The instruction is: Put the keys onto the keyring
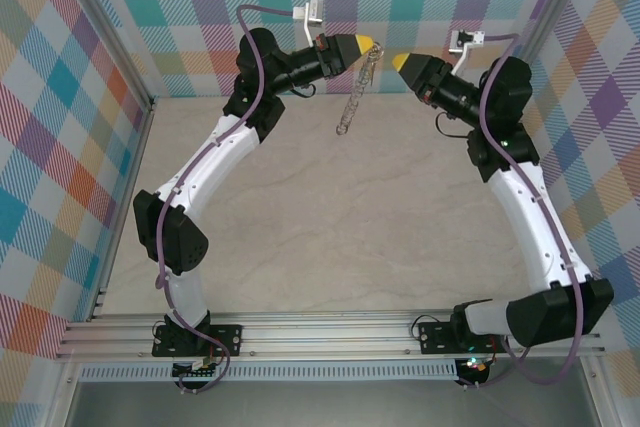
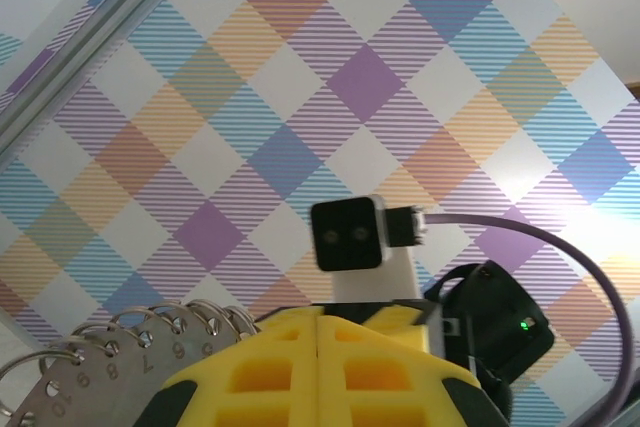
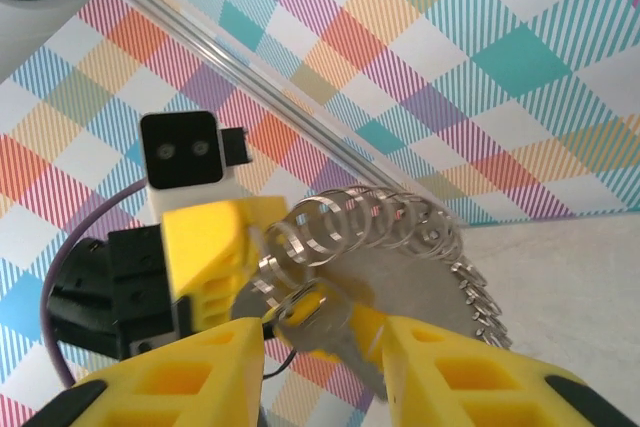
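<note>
Left gripper (image 1: pixel 366 45) is clamped on the keyring (image 1: pixel 352 97), far centre; right gripper (image 1: pixel 399 60) jaws stand apart, key (image 3: pixel 318 317) ahead of them.

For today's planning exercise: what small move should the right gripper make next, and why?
Probably move the right gripper forward, still open, toward the key: it lies ahead of the parted fingers, against a loop of the keyring, which the shut left gripper holds. Whether it is threaded is unclear.
</note>
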Controlling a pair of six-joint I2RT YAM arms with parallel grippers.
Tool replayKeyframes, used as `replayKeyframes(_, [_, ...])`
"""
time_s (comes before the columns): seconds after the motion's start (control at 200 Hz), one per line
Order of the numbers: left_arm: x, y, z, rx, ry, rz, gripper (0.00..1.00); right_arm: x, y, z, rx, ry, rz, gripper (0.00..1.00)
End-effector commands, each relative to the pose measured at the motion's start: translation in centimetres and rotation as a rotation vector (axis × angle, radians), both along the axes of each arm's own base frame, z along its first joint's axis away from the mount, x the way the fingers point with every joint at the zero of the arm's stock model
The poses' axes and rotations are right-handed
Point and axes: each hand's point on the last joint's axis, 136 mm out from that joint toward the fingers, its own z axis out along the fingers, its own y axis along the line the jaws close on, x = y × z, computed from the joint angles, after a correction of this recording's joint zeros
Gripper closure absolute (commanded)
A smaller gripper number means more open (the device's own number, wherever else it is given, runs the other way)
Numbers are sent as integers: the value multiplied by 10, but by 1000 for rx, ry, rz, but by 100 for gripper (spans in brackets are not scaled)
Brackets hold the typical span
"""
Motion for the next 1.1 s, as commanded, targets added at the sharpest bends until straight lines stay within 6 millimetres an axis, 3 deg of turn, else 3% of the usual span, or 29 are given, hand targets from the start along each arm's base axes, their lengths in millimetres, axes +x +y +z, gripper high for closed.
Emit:
replayKeyframes(0.0, [-19,6,37,-67,-101,-17,100,-13,4,37,69,-95,59,59])
replayKeyframes(0.155, [-15,6,37,-65,-88,-4,100,-16,13,20,47,-70,69,48])
replayKeyframes(0.36, [-10,6,36,-69,-77,9,100,-20,23,-6,-61,-53,8,44])
replayKeyframes(0.54, [-8,6,35,-74,-62,17,100,-17,27,-16,-156,-66,-55,44])
replayKeyframes(1.1, [0,13,30,-112,20,70,100,5,41,-4,-212,-110,-77,45])
